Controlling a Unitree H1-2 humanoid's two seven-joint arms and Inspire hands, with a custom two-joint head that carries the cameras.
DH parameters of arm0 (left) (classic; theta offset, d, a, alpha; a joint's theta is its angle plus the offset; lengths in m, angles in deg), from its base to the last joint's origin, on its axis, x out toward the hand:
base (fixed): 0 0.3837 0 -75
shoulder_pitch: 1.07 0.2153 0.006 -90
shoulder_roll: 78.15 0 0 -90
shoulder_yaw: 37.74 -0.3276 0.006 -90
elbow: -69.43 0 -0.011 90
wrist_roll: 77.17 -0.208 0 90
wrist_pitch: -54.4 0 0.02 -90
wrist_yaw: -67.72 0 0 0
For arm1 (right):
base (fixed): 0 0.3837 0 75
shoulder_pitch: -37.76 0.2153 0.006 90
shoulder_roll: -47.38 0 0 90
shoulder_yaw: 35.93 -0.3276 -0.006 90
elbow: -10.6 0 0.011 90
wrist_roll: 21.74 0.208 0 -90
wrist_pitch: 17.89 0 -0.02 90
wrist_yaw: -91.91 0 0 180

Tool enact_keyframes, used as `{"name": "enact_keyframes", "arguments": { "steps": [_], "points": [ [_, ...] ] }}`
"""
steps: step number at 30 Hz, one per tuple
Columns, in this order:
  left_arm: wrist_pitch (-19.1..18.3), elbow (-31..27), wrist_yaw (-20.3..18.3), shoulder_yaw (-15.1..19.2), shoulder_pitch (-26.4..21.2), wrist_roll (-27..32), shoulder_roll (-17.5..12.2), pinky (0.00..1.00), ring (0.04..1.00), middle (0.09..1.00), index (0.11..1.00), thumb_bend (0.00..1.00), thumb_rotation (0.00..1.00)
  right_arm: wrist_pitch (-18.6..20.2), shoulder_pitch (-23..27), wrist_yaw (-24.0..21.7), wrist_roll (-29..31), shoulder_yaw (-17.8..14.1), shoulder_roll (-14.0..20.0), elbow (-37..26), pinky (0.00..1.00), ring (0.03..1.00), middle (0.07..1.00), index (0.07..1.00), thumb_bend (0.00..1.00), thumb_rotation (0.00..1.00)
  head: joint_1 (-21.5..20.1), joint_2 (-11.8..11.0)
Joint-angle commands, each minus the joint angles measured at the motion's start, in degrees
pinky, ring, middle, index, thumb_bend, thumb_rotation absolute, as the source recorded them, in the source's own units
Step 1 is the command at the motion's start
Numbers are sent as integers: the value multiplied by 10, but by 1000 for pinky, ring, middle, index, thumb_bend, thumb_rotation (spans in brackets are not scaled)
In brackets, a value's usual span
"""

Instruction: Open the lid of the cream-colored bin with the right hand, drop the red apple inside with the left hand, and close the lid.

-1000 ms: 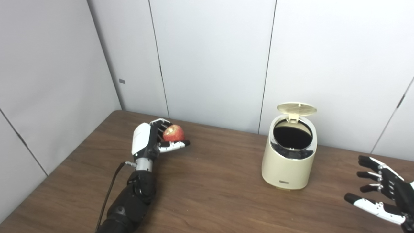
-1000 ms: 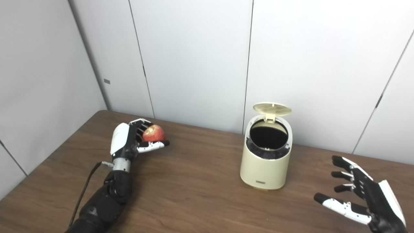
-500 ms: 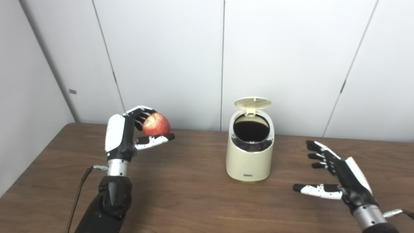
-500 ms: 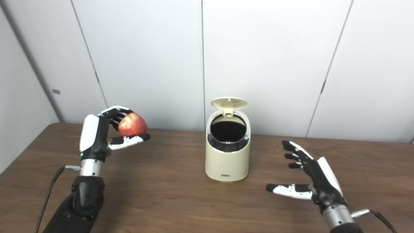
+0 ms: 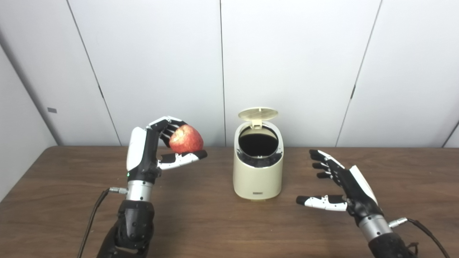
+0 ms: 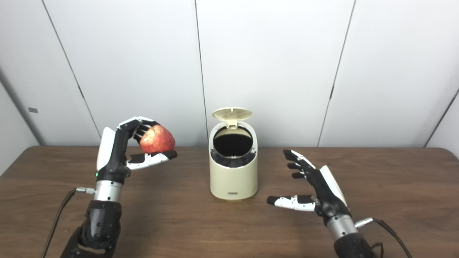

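The cream-colored bin (image 5: pixel 257 175) stands on the brown table (image 5: pixel 200 222) in the middle, its round lid (image 5: pixel 258 114) tipped up at the back and its dark inside showing. My left hand (image 5: pixel 150 152) is raised left of the bin, shut on the red apple (image 5: pixel 185 139), which sits between fingers and thumb at about the height of the bin's rim. My right hand (image 5: pixel 340 182) hovers right of the bin, open, fingers spread toward it, holding nothing and touching nothing.
White wall panels (image 5: pixel 287 64) close off the table's far edge just behind the bin. A black cable (image 5: pixel 91 222) runs from my left wrist, and another cable (image 5: pixel 419 227) leaves my right wrist.
The camera has swung right, so the whole scene shifted. Beyond that, my left hand has lifted the apple and brought it nearer the bin. The lid stays up.
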Motion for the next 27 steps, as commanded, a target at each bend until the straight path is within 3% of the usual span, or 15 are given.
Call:
{"name": "enact_keyframes", "arguments": {
  "steps": [1, 27],
  "points": [
    [24, -26, -7, -4, -27, 4, -2, 314, 428, 464, 505, 506, 0, -27, 20, 14, -4, -1, 3, -10, 744, 824, 876, 869, 731, 213, -3, 0],
    [48, 37, -22, -47, -81, -1, 72, 287, 429, 480, 494, 506, 0, -6, 32, 19, -25, 4, -9, -5, 696, 807, 868, 862, 753, 229, -6, 1]
  ]
}}
